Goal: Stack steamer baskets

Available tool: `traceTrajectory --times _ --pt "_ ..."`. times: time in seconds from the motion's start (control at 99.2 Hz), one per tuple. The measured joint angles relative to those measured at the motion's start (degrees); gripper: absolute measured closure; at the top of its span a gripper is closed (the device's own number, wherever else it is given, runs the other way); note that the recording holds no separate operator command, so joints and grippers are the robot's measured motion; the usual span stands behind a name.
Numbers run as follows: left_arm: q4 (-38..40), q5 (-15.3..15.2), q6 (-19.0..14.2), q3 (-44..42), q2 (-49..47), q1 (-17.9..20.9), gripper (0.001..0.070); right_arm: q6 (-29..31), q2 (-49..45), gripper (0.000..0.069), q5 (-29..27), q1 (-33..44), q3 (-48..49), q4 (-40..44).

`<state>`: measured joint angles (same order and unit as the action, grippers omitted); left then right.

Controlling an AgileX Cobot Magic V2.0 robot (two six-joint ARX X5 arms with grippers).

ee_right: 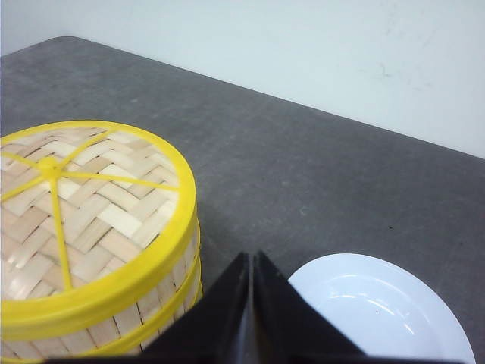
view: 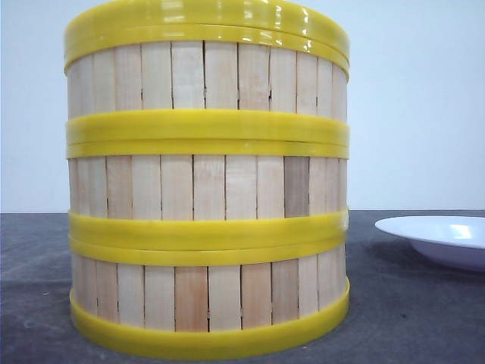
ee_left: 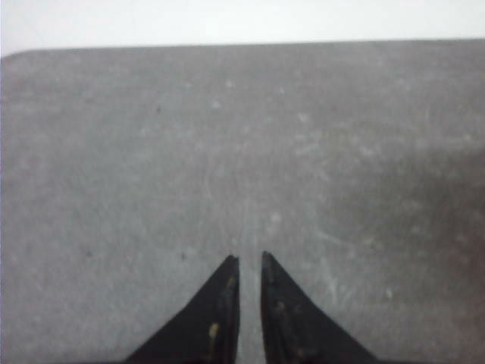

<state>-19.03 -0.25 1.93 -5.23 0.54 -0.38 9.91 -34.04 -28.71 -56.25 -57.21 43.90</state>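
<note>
— Progress? Stack of three slatted wooden yellow-rimmed steamer baskets [view: 207,189] standing complete at table centre, capped by woven yellow-rimmed lid [ee_right: 83,220].

— Nothing left, seemingly. Left gripper [ee_left: 248,262] nearly closed, empty; right gripper [ee_right: 251,258] closed, empty. White plate [view: 439,239] beyond, right.

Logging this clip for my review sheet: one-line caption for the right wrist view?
Shut black fingers hang between the lidded stack of yellow-rimmed wooden-slat steamer baskets and the white round plate on the grey table.

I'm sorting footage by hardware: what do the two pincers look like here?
Only the fingertips show. The left pincer has two black, wedge-shaped fingers tapering to points, with small yellowish scuffs. The right pincer has matching plain black pointed fingers. No cables, labels or arm links are visible.
</note>
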Motion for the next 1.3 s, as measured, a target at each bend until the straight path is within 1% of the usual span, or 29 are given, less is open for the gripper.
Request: traceTrajectory --times 0.282,0.444,1.301 --pt "1.86 -0.04 0.02 1.03 -0.24 0.00 0.0685 -0.02 0.00 0.0687 -0.02 0.00 0.00 0.00" --pt "2.25 -1.16 0.02 1.18 -0.24 0.00 0.0685 -0.02 0.00 0.0687 -0.02 0.00 0.00 -0.02" --pt "2.62 -1.16 0.02 1.29 -0.24 0.00 0.0685 -0.02 0.00 0.0687 0.00 0.00 0.00 0.00"
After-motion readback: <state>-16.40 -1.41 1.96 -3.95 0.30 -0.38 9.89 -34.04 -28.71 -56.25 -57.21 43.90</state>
